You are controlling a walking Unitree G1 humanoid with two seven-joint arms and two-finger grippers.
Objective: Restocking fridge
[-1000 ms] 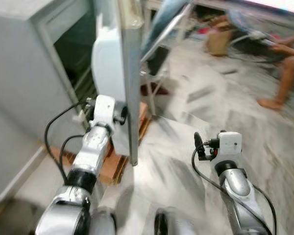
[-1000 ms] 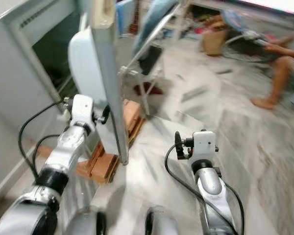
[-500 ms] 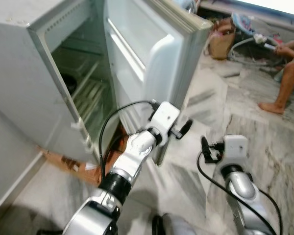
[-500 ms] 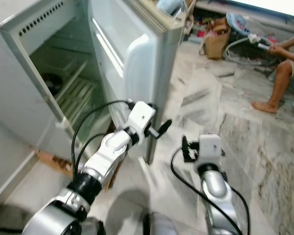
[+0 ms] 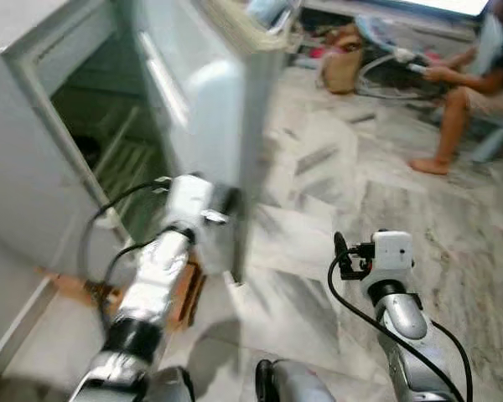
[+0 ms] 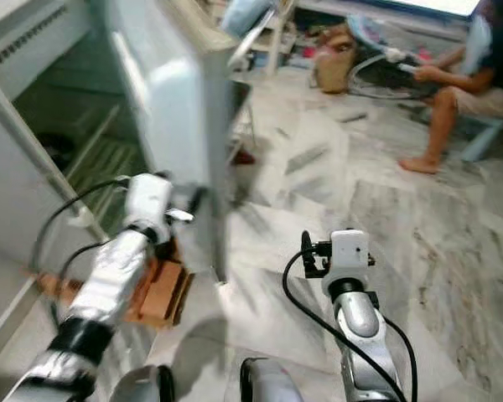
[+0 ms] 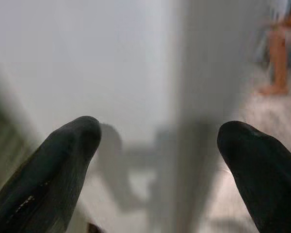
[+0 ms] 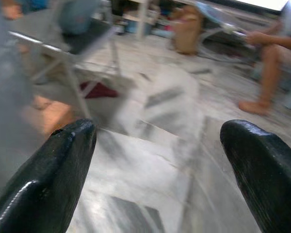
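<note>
On a grey marble floor (image 5: 318, 276), the white fridge door (image 5: 205, 109) is met by the spread-fingered, empty left gripper (image 7: 155, 160). The right gripper (image 8: 157, 160) is likewise spread and empty. The door's edge may be lost, letting it swing.

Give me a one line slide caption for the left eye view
Left gripper at the open fridge door's edge, right gripper idle over the marble floor, a person seated beyond.

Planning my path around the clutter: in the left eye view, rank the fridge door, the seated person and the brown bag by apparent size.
1. Fridge door, largest, though nearest the camera.
2. Person, partly cut off by the frame.
3. Brown bag, smallest, also farthest away.
</note>
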